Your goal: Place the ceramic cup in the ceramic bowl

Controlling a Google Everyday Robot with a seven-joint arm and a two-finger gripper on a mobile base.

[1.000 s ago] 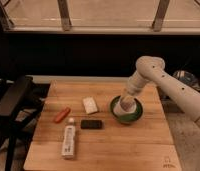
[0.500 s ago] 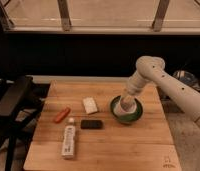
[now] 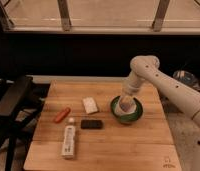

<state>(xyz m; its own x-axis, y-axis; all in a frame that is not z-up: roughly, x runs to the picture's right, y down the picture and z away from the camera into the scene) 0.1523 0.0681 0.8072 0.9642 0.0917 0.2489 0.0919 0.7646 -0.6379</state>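
Note:
The green ceramic bowl (image 3: 127, 111) sits on the right middle of the wooden table (image 3: 123, 147). The whitish-grey ceramic cup (image 3: 125, 106) is inside the bowl. My gripper (image 3: 127, 99) comes down from the white arm at the right and is directly over the cup, at its top. The gripper hides only part of the cup's rim.
A white bottle with a label (image 3: 68, 140) lies at the front left. A black flat object (image 3: 91, 124), a white block (image 3: 90, 104) and an orange-red object (image 3: 61, 115) lie left of the bowl. A black chair (image 3: 10, 107) stands left of the table.

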